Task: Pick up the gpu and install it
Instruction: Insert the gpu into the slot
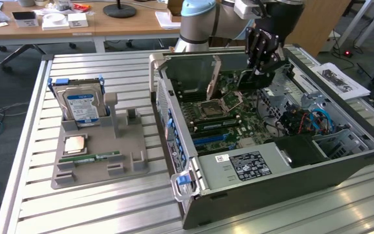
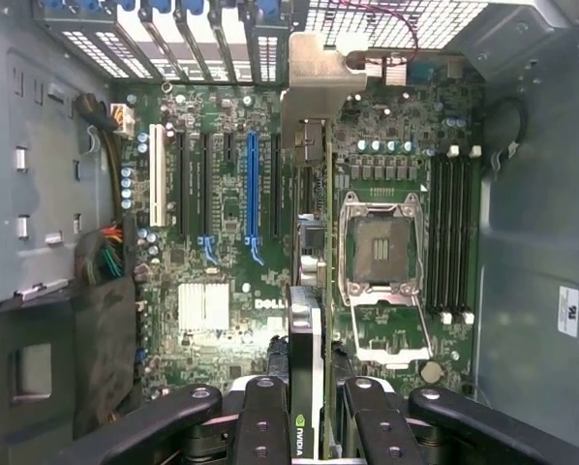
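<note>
Pincer: The pincer [image 1: 265, 67] [image 2: 311, 389] hangs down from the arm [image 1: 200, 19] into the open computer box [image 1: 284, 165]. It is clenched on the gpu. Its fingers [image 2: 260, 417] press on the two flat sides.
Gpu: The gpu [image 1: 253, 81] [image 2: 305, 339] stands on its thin edge inside the box, at the far end, over the green board [image 2: 222, 252]. In the wrist view it runs between the long blue slot [image 2: 251, 194] and the square chip socket [image 2: 381, 247]. Its silvery metal end [image 2: 314, 87] is by the wall with the blue clips.
Hard to see: The low edge of the gpu is hidden, so I cannot tell if it touches the board or a slot. The fingers cover part of the card. The arm is cut off at the far edge of the exterior view.
Grey holder: The grey holder [image 1: 128, 146] sits on the table [image 1: 76, 209], on the exterior view's left of the box, well apart from the pincer.
In the holder: A silver hard drive [image 1: 81, 108] with a blue label stands up at the far end. A small green stick [image 1: 99, 157] and a square chip [image 1: 75, 144] lie flat, nearer.
</note>
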Motion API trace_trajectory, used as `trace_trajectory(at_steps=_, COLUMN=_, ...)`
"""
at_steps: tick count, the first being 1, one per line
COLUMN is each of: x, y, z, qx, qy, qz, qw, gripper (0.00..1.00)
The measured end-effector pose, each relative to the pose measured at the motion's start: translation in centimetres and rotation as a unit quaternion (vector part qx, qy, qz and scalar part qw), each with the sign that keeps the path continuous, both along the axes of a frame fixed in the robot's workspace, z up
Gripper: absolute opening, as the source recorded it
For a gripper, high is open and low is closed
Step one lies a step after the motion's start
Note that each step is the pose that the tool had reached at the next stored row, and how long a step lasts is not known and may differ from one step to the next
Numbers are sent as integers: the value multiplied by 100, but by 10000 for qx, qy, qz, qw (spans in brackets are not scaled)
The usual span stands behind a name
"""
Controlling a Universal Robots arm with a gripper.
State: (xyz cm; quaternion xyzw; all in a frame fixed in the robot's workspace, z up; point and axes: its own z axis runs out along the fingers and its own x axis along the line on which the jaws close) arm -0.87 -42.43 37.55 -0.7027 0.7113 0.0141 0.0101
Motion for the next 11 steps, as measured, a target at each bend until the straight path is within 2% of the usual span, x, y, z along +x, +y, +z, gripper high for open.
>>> trace_trajectory(at_steps=8, x=-79, y=0, z=-88, qx=0, qy=0, qz=0, qw=10000, gripper=27)
trace_trajectory(at_steps=11, x=-91, y=-24, z=-91, qx=0, qy=0, qz=1, qw=10000, gripper=27)
